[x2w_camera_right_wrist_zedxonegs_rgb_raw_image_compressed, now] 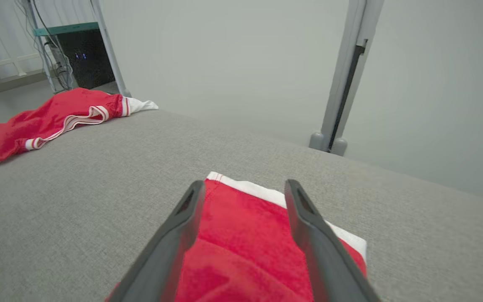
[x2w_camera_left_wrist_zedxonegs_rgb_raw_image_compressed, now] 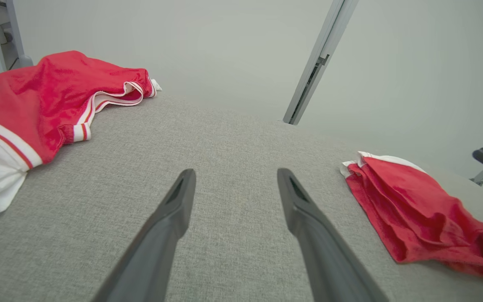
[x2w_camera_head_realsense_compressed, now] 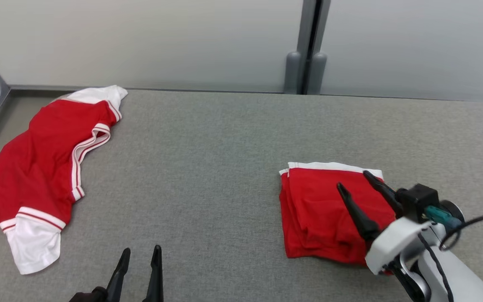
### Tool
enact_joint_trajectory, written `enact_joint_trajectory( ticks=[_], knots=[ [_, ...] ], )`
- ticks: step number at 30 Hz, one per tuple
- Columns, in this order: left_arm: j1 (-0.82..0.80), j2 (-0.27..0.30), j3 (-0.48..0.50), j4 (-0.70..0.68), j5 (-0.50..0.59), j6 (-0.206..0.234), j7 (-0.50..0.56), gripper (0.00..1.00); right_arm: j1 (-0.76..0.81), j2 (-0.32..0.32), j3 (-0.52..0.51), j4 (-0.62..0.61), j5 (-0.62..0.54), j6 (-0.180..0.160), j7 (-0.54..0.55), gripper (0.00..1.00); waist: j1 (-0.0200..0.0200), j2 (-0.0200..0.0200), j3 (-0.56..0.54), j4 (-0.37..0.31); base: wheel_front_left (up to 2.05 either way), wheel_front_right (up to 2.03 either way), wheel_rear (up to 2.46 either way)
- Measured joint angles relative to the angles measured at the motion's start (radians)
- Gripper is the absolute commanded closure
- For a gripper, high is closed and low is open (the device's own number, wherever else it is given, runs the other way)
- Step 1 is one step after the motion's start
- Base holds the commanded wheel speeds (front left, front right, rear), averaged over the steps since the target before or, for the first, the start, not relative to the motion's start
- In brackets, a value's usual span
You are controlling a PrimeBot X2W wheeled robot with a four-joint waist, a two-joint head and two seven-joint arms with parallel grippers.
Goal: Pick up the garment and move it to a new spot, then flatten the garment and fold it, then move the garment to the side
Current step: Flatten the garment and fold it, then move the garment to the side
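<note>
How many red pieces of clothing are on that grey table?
2. A rumpled garment lies at the left; a folded garment lies at the right, under the right end effector.

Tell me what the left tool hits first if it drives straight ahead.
Way looks free: the left tool points along bare table toward the wall, which it would probably meet first; depth is unclear.

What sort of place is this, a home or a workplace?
Probably a lab or test room, not a home: a grey cloth-covered work table before plain partition panels, and beyond it a metal rack with cables and a dark electronic box.
</note>
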Motion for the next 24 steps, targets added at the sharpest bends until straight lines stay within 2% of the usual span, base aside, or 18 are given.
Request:
enact_joint_trajectory(
  ticks=[4, 8, 12, 16, 24],
  knots=[
    [0.039, 0.0, 0.037, -0.011, 0.015, -0.003, 0.0, 0.0, 0.118, -0.034, -0.066, -0.058, -0.014, 0.0, -0.043, 0.0, 0.0, 0.0, -0.047, -0.048, 0.0, 0.0, 0.0],
    [0.054, 0.0, 0.06, -0.018, 0.02, -0.005, 0.0, 0.0, 0.233, -0.063, -0.176, -0.11, -0.041, 0.0, -0.053, 0.0, 0.0, 0.0, -0.083, -0.089, 0.0, 0.0, 0.0],
    [0.072, 0.0, 0.076, -0.021, 0.021, -0.008, 0.0, 0.0, 0.356, -0.046, -0.309, -0.201, -0.077, 0.0, -0.055, 0.0, 0.0, 0.0, -0.108, -0.112, 0.0, 0.0, 0.0],
    [0.081, 0.0, 0.086, -0.03, 0.019, -0.007, 0.0, 0.0, 0.46, -0.012, -0.397, -0.238, -0.106, 0.0, -0.056, 0.0, 0.0, 0.0, -0.116, -0.126, 0.0, 0.0, 0.0],
    [0.088, 0.0, 0.09, -0.035, 0.024, -0.007, 0.0, 0.0, 0.49, 0.023, -0.44, -0.281, -0.136, 0.0, -0.056, 0.0, 0.0, 0.0, -0.108, -0.136, 0.0, 0.0, 0.0]
  ],
)
